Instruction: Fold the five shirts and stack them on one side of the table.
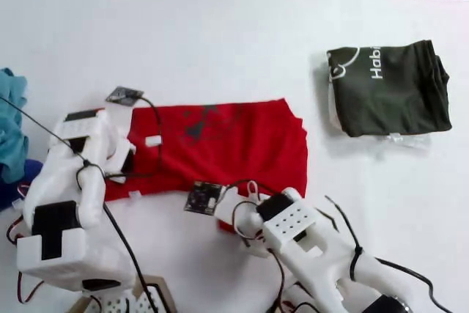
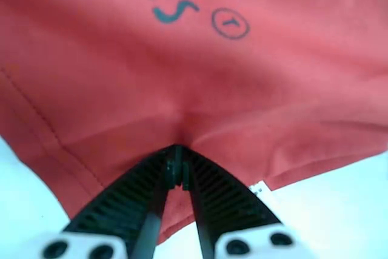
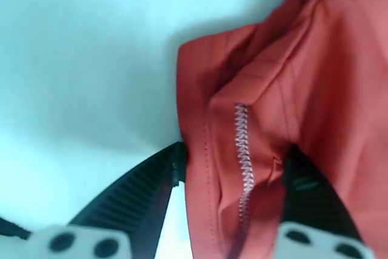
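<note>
Your left gripper (image 2: 176, 169) has its fingers pressed together on a pinch of the red shirt (image 1: 220, 144), just inside the hem at the shirt's left end, and the cloth puckers at the tips. Your right gripper (image 3: 236, 165) sits at the shirt's near edge, fingers wide apart, straddling a bunched, stitched hem without clamping it. The shirt lies spread mid-table (image 1: 234, 42). A folded dark green shirt (image 1: 388, 87) rests well apart from the red shirt's right end, and a teal heap (image 1: 10, 126) waits beyond its left end. I judge you are folding the second shirt. Next, close the right fingers on that hem, then lift both grips together and carry them across evenly, so the layers don't slip.
</note>
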Available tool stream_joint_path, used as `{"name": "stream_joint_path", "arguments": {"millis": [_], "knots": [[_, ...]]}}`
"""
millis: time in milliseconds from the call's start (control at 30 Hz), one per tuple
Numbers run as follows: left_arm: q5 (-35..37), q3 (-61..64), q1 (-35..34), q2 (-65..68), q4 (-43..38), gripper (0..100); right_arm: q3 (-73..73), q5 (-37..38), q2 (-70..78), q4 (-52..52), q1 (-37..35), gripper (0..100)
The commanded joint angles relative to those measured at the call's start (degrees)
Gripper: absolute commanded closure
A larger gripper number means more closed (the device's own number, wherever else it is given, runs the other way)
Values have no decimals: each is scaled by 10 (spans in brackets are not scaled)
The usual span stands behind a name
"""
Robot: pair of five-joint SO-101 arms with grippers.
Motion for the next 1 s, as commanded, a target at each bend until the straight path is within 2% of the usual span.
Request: {"name": "stream_joint_path", "arguments": {"millis": [0, 133, 333, 433, 600, 767, 967], "knots": [[-4, 1, -12, 6, -20, 974, -10, 13, 30, 1, 15, 741], [-4, 2, -12, 6, -20, 974, -49, 14, 102, 13, 15, 759], [-4, 2, -12, 6, -20, 974, -71, 15, 137, 19, 14, 882], [-4, 2, -12, 6, -20, 974, -72, 15, 137, 20, 14, 978], [-4, 2, -12, 6, -20, 974, -84, 15, 137, 23, 15, 980], [-4, 2, -12, 6, -20, 974, -178, 23, 137, 103, 22, 978], [-4, 2, -12, 6, -20, 974, -356, 96, 153, 174, 106, 978]]}}
